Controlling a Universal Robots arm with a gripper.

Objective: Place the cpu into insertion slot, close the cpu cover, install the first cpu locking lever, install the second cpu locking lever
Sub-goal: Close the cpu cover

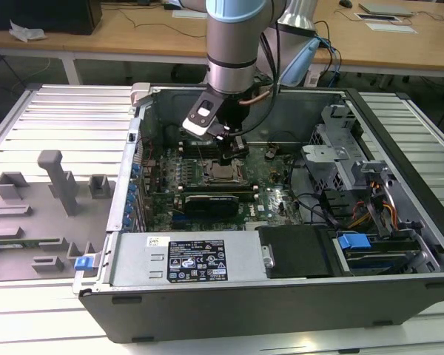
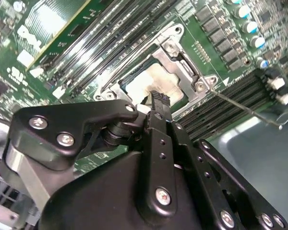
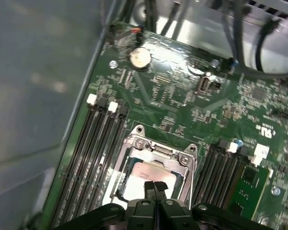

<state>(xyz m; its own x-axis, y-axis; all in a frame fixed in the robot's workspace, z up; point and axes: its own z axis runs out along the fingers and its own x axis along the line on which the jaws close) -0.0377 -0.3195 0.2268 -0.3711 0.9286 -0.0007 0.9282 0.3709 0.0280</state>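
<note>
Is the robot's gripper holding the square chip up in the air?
No, the cpu lies flat on the board inside the frame of the cpu cover, and the gripper sits right over it.

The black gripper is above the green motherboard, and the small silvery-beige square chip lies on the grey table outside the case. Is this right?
No. The chip sits on the motherboard under the thin silver metal frame, just below the black gripper, as the first wrist view shows.
</note>
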